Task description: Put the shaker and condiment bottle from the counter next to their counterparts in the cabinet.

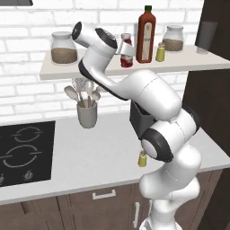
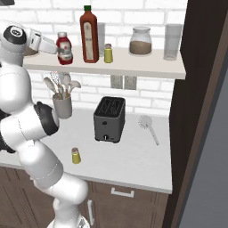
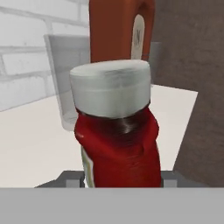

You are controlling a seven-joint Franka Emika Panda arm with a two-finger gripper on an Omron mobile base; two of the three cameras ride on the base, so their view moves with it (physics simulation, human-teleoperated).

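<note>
So the end effector (image 2: 62, 50) is up at the cabinet (image 2: 147, 67) shelf with its fingers closed around the condiment bottle (image 2: 64, 48). From the hand view the bottle sits right between them, gripped low on the body under the white cap. The bottle is at the shelf board, just left of the tall dark-red sauce bottle (image 2: 89, 35), though I can't tell if its base is actually touching the board yet.

Handling guess: small squat plastic squeeze bottle, light, a bit squishy and smooth, so a mid-body pinch is right. Grab the cap and it'd probably pivot. It's short enough that it shouldn't tip easily.

The other shaker (image 2: 76, 156) is down on the counter (image 2: 133, 164), in front of the toaster (image 2: 109, 119). Tiny, light, rigid cylinder, so I'd take it around the middle. Its twin (image 2: 107, 53) is on the shelf, right of the tall bottle.

Containers: two glass jars (image 1: 63, 47) with brown stuff filling roughly the lower half, and a grey utensil holder (image 1: 87, 114) full of spoons.
</note>
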